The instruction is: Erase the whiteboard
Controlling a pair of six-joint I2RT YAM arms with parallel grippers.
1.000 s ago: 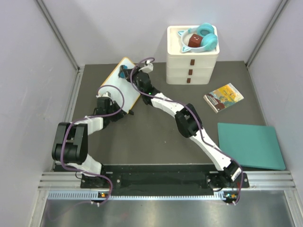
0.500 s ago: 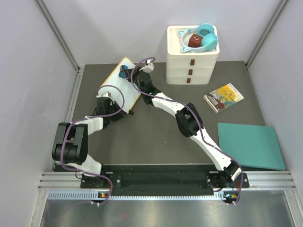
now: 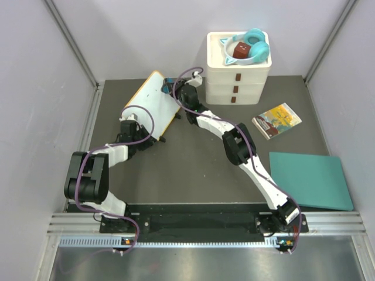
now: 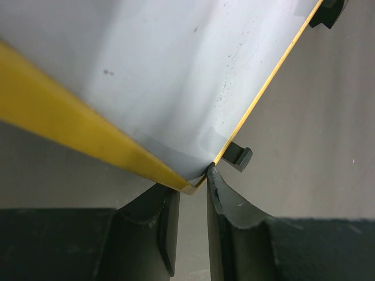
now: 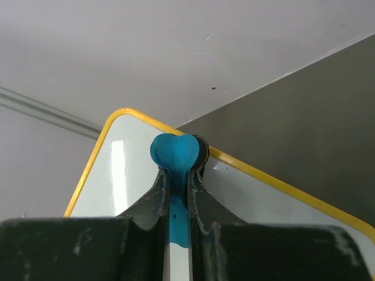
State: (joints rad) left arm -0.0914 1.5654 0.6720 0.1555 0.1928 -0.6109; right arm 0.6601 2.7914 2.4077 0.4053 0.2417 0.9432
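The whiteboard (image 3: 149, 96) was held at the far left of the table (image 3: 193, 170), its near corner pinched by the clenched left gripper (image 4: 192, 186). A blue eraser (image 5: 176, 151) was clamped in the right gripper (image 5: 177, 175) at the board's far rim. Wiping appeared to be under way; another stroke across the faint specks seemed to be called for.

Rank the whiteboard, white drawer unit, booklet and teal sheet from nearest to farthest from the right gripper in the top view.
1. whiteboard, back left, beneath the right gripper and its blue eraser.
2. white drawer unit, at the back, just to the right.
3. booklet, farther right, mid-depth.
4. teal sheet, near right corner.
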